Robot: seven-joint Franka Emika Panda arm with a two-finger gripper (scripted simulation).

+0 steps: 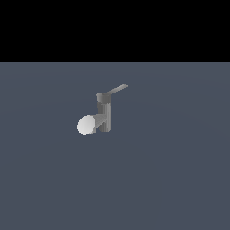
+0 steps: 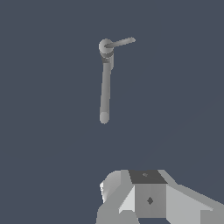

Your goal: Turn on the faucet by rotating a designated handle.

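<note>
**Approach not yet begun**

On the worktop [image 1: 179, 179], the faucet [image 1: 104, 117] points its spout to the exterior view's left; the handle [image 1: 117, 89] angles up to the right. The hand [image 2: 148, 197] sits well apart, grip unreadable. Next, likely: reach the lever.

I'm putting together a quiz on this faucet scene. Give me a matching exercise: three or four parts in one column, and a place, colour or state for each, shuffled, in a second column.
Column one:
1. thick stubby grey spout
2. thin flat light-grey lever handle
3. upright cylindrical grey faucet body
4. robot gripper

Column two:
A. stands vertical on the dark floor
B. seen only in the wrist view, apart from the faucet
C. ends in a pale round face
D. juts from the top cap toward the exterior view's right

Pairs: 1-C, 2-D, 3-A, 4-B
</note>
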